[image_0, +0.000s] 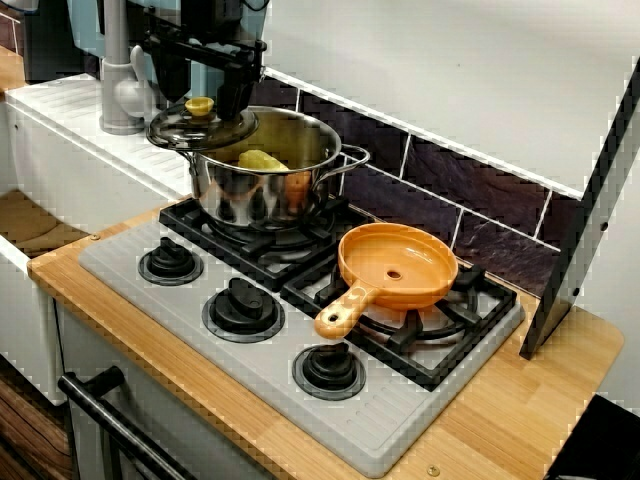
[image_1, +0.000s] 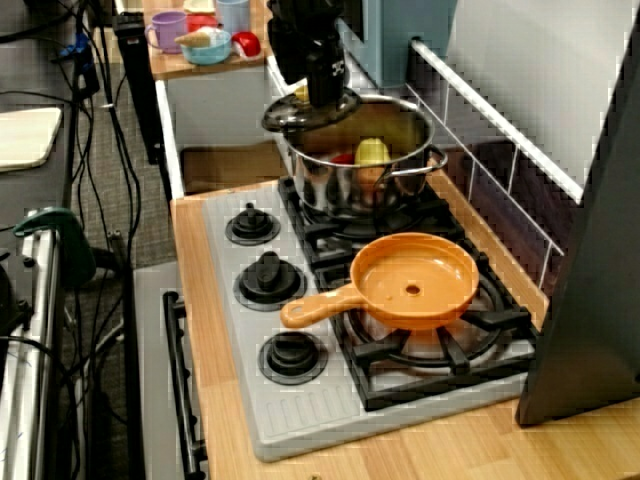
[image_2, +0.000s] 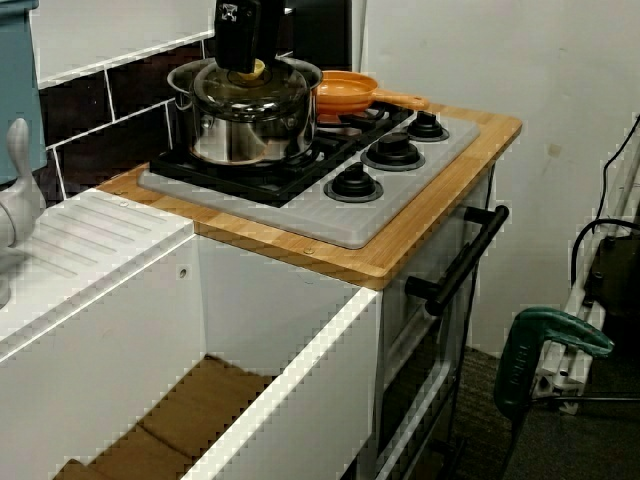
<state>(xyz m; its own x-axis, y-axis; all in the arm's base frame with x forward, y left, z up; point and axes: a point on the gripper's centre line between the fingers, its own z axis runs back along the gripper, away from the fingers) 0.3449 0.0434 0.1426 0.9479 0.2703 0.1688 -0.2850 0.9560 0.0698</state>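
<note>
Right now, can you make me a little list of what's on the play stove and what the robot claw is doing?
gripper: down over the lid, one finger each side of its yellow knob; grip unclear
lid: glass, tilted, sitting over the pot's rim on the sink side
pot: steel, on a back burner, mostly uncovered
toy food: yellow and red pieces inside the pot
pan: orange, empty, on the neighbouring burner
dials: three black ones along the stove front
sink: white, beside the stove, with a grey tap
</note>
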